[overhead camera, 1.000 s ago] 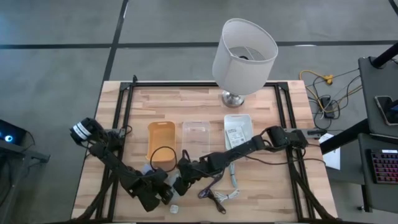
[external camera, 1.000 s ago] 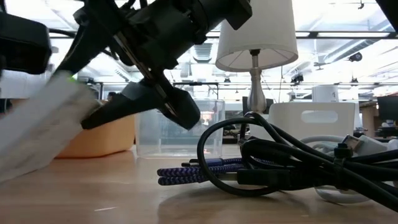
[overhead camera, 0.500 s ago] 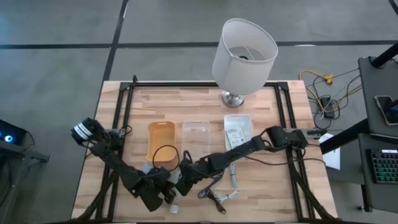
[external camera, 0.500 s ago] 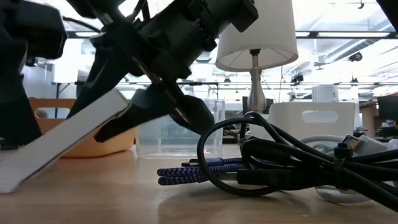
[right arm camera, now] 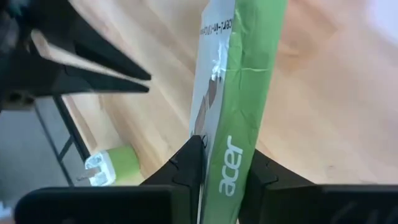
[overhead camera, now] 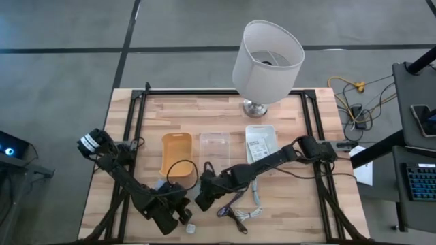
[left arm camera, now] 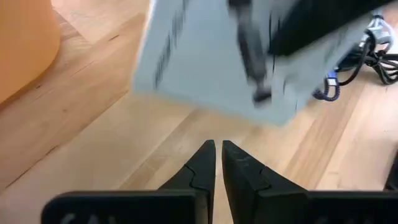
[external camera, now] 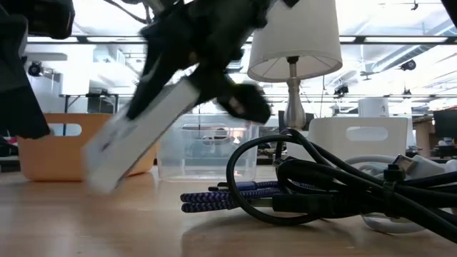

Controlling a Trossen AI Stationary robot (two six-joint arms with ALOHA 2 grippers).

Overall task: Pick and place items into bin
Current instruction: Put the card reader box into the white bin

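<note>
A flat white box with a green edge (right arm camera: 242, 74) is held tilted over the table's near left part, and my right gripper (right arm camera: 227, 146) is shut on it. The low view shows the box (external camera: 143, 135) slanting down from my right gripper (overhead camera: 204, 197). My left gripper (left arm camera: 217, 149) is shut and holds nothing, low over the wood just before the box (left arm camera: 211, 62). A small green and white plug piece (right arm camera: 112, 168) lies on the table beside them. Black cords (external camera: 321, 178) and a purple cord (external camera: 228, 196) lie in a heap. My right gripper pinches the box between its two fingers, one on the white broad face (right arm camera: 208, 134) and one on the opposite face, with the green narrow side showing between them. It holds the box near its upper end, coming slanting from above. The box hangs tilted; whether its lower end (external camera: 100, 178) touches the table I cannot tell.
An orange bin (overhead camera: 177, 153), a clear bin (overhead camera: 216, 146) and a white bin (overhead camera: 260, 139) with a packet stand in a row mid-table. A large white lamp (overhead camera: 267, 54) stands at the far edge. A small white piece (overhead camera: 191, 228) lies by the near edge.
My right gripper has shut on the flat box. The box lay leaning with its lower end on the table; it now stands steeper, and that end has been drawn toward the bins.
</note>
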